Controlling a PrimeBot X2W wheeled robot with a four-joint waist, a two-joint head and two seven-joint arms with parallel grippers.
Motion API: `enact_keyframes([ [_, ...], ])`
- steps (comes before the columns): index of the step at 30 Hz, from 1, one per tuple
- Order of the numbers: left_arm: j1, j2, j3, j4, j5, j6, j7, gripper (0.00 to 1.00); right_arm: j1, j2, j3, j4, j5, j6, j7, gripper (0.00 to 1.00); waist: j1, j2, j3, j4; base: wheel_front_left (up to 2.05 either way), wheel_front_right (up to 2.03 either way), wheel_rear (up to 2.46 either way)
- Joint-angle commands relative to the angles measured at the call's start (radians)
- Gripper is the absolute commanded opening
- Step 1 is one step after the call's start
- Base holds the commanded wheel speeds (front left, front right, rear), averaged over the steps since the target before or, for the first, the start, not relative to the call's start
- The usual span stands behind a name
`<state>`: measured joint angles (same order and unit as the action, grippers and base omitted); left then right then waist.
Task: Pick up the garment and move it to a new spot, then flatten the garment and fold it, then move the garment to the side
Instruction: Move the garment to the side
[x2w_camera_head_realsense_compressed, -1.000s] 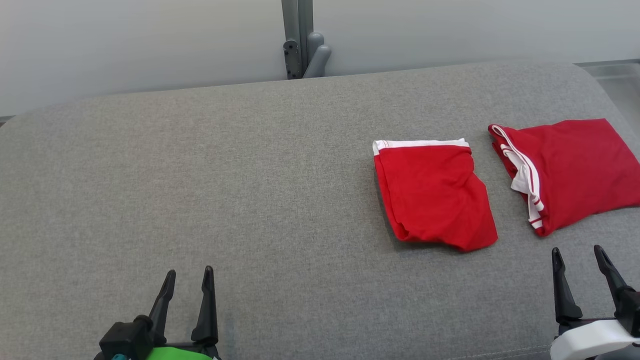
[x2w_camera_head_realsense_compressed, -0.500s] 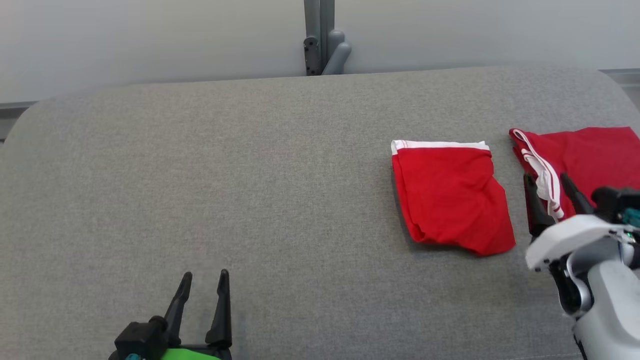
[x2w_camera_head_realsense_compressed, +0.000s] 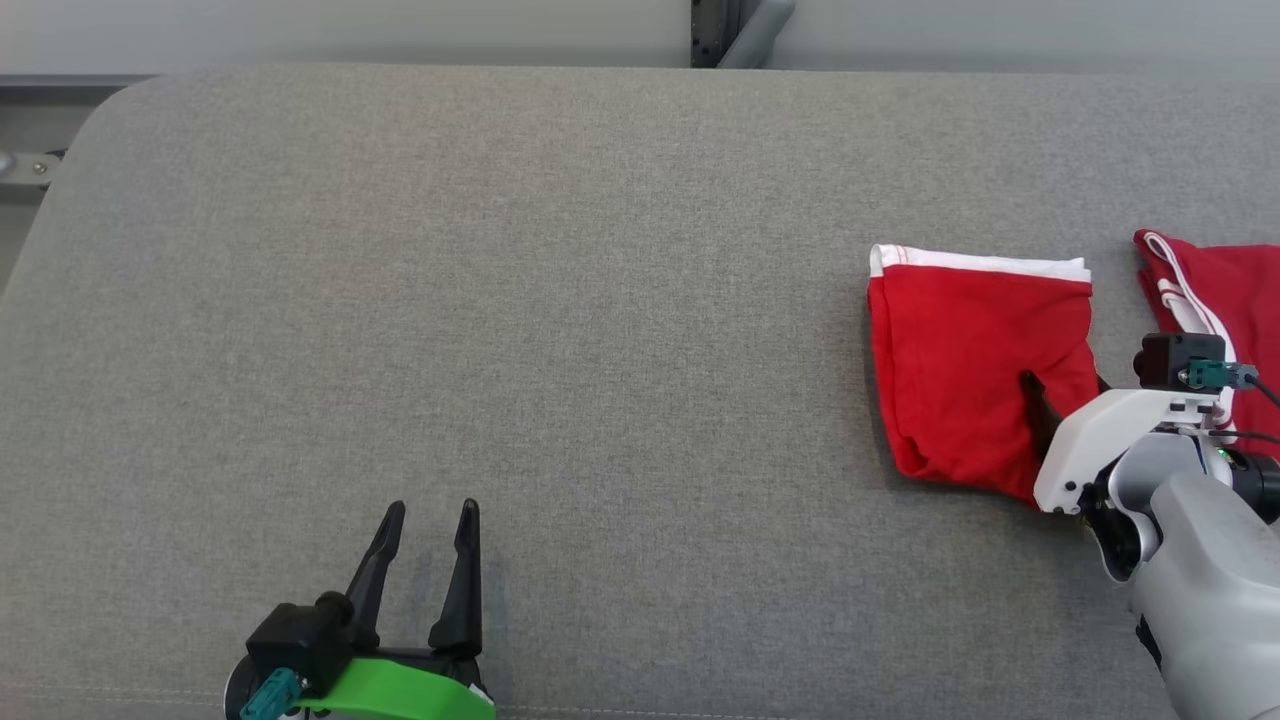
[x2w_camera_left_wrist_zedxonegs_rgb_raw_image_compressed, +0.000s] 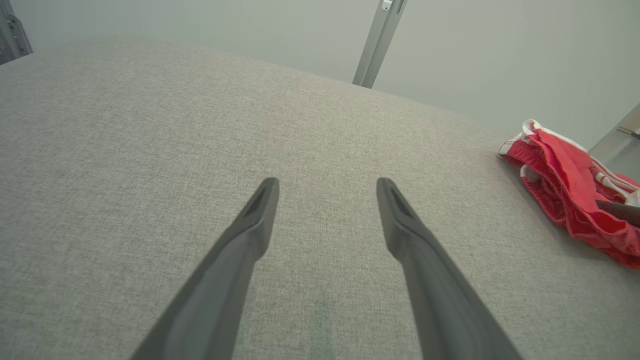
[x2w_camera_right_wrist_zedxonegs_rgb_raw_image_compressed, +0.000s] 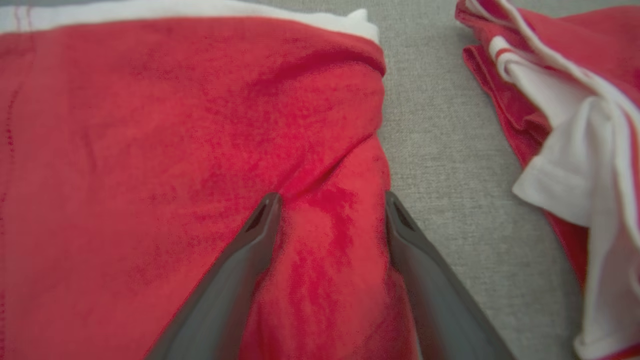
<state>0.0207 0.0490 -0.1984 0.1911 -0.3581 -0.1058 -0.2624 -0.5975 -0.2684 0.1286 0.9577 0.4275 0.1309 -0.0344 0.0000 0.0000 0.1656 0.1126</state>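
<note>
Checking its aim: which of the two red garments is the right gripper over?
The left garment, with the white band on its far edge; the right gripper hangs open over its right edge. The striped garment lies apart.

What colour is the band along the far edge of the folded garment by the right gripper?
White; the band shows best in the head view.

**2 garments at the right, 1 gripper over the nearer**

On the grey fabric-covered pad (x2w_camera_head_realsense_compressed: 500, 300), the folded red cloth garment with a white band (x2w_camera_head_realsense_compressed: 960, 380) lies at the right. Just right of it, apart, lies another red garment with white stripes (x2w_camera_head_realsense_compressed: 1235, 290). The right gripper (x2w_camera_right_wrist_zedxonegs_rgb_raw_image_compressed: 331, 197) hangs over the folded garment's near right edge. The left gripper (x2w_camera_head_realsense_compressed: 432, 510) sits at the near left, well apart. A grey metal post (x2w_camera_head_realsense_compressed: 725, 30) stands behind the pad.
</note>
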Motion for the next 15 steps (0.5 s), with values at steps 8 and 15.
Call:
enact_keyframes([
  [8, -0.047, 0.003, 0.008, -0.01, 0.011, 0.005, -0.003, 1.0, -0.07, 0.038, 0.137, 0.039, 0.093, 0.0, -0.009, 0.0, 0.0, 0.0, 0.05, -0.022, 0.0, 0.0, 0.0],
  [15, -0.068, 0.003, 0.029, -0.033, 0.0, 0.006, -0.003, 1.0, -0.183, -0.069, 0.31, -0.131, 0.198, -0.001, 0.036, 0.0, 0.0, 0.0, 0.09, -0.116, 0.0, 0.0, 0.0],
])
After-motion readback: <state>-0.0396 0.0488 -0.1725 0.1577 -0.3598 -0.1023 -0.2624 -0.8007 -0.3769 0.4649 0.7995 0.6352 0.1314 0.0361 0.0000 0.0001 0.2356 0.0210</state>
